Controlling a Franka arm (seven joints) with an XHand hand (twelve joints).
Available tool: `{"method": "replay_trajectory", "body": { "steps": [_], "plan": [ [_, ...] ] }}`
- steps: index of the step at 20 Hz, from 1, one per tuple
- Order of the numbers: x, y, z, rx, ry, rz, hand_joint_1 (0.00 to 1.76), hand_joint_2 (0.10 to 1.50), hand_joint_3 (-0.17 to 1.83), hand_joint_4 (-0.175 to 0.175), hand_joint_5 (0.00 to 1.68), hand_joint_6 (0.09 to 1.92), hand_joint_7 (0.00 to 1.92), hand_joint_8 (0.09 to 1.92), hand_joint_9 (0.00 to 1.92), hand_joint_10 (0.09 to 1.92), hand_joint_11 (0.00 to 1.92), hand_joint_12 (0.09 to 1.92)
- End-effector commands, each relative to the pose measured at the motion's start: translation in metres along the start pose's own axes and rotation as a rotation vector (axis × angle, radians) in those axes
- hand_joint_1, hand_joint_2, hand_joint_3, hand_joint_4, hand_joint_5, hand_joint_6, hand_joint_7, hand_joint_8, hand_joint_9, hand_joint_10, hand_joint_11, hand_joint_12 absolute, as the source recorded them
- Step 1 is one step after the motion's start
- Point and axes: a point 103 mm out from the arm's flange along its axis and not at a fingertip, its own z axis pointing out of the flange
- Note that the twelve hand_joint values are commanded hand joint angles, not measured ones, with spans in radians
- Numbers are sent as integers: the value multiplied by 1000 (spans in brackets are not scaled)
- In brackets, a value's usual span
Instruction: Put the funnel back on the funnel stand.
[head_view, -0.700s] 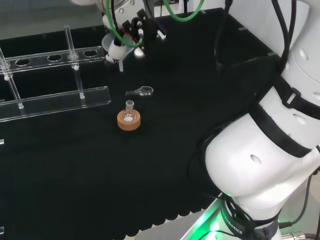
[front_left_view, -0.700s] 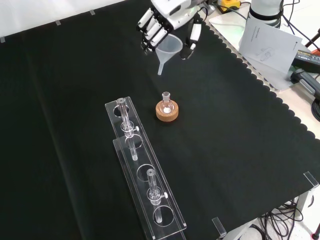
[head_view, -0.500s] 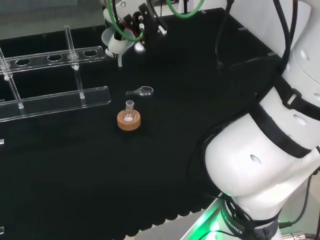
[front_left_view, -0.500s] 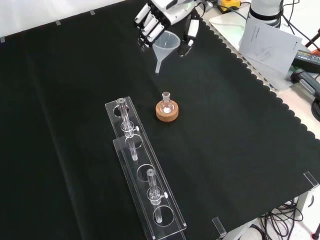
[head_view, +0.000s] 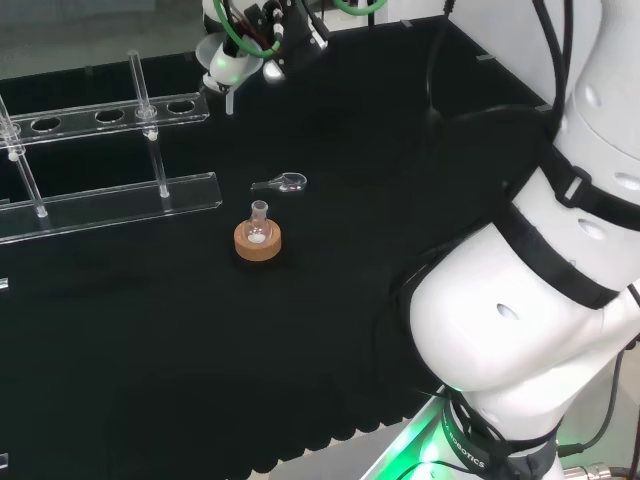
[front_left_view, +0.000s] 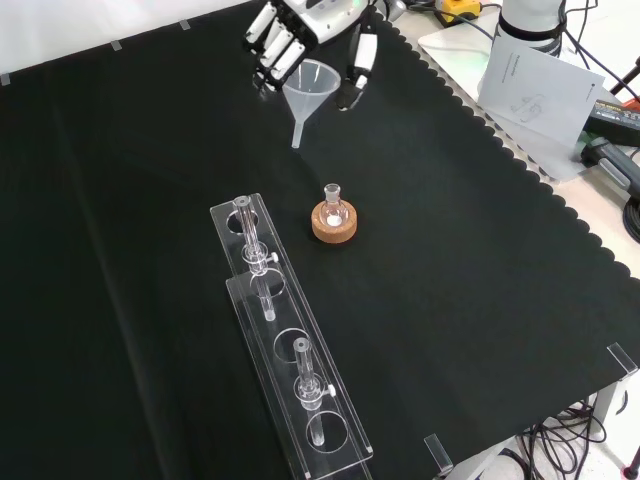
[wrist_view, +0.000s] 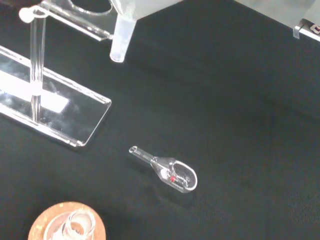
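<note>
In the front view, nearest the camera, the long clear acrylic funnel stand (front_left_view: 290, 350) with its row of round holes and upright posts is seen lying on the black cloth (front_left_view: 480, 260). Just beyond it stands a small round glass flask (front_left_view: 333, 200) in a cork ring (front_left_view: 334, 224). In the wrist view a small clear glass scoop (wrist_view: 167, 170) is seen lying flat on the cloth, apart from the cork ring.

Farthest off, at the top of the front view, the translucent white plastic funnel (front_left_view: 304, 92) is held clear of the cloth by the black and white robot hand (front_left_view: 300, 25), whose fingers and thumb are curled about the funnel's wide rim. Over the last half second or so the hand and funnel have been carried up and to the left in the front view, away from the flask. In the head view the funnel (head_view: 226, 68) now hangs close beside the right end of the stand's upper rail (head_view: 110, 115). This is judged to be the carry toward a hole; the placing has not yet been done.

The funnel is a smooth cone, hung mouth up and slightly tilted, with a short narrow stem pointing down. It appears empty.
</note>
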Motion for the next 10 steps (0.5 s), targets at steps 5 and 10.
{"method": "replay_trajectory", "body": {
  "steps": [5,10],
  "plan": [
    [-6,47,-13,-4,19,-30,662,819,429,-36,494,305,587,701,1019,465,525,1328],
    [-2,71,-13,13,33,-49,666,818,429,-37,494,305,582,701,1017,468,536,1326]
  ]
}}
